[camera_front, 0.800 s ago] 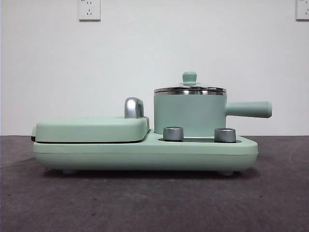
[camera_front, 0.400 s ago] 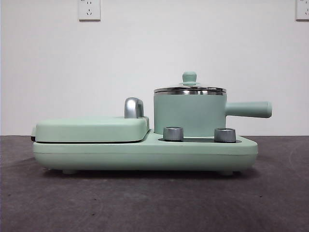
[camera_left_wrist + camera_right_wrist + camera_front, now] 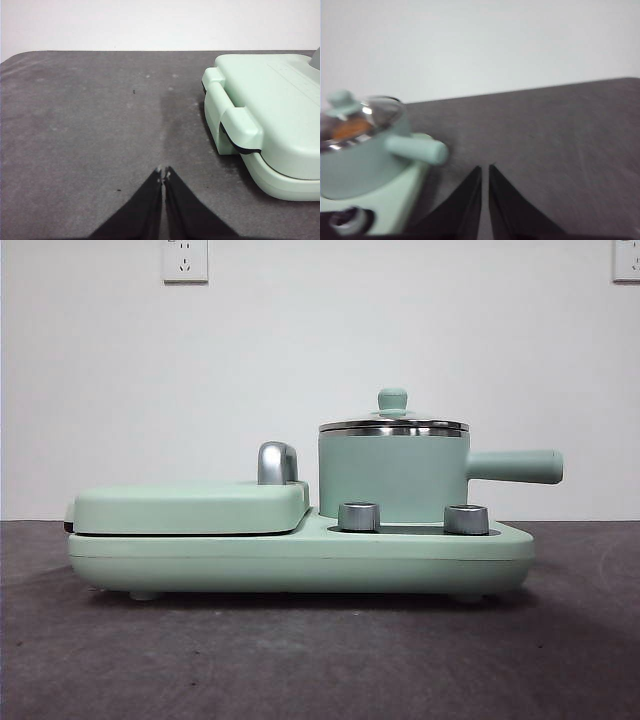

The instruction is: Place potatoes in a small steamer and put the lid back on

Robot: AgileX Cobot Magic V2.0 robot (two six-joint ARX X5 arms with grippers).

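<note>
The small steamer [image 3: 392, 475] stands on the right half of the mint-green appliance base [image 3: 300, 562], its long handle [image 3: 515, 466] pointing right. The glass lid [image 3: 393, 424] sits on its rim. In the right wrist view the steamer [image 3: 355, 162] is off to one side, and an orange-brown potato [image 3: 349, 129] shows through the lid [image 3: 357, 116]. My right gripper [image 3: 485, 168] is shut and empty over bare table beside the handle [image 3: 415, 148]. My left gripper [image 3: 163, 172] is shut and empty over the table beside the griddle [image 3: 270, 110]. Neither gripper shows in the front view.
The flat lidded griddle [image 3: 190, 506] with a chrome handle [image 3: 277, 462] fills the base's left half. Two steel dials [image 3: 359, 516] [image 3: 466, 519] sit in front of the steamer. Dark grey table surface [image 3: 300, 660] lies all around; a white wall stands behind.
</note>
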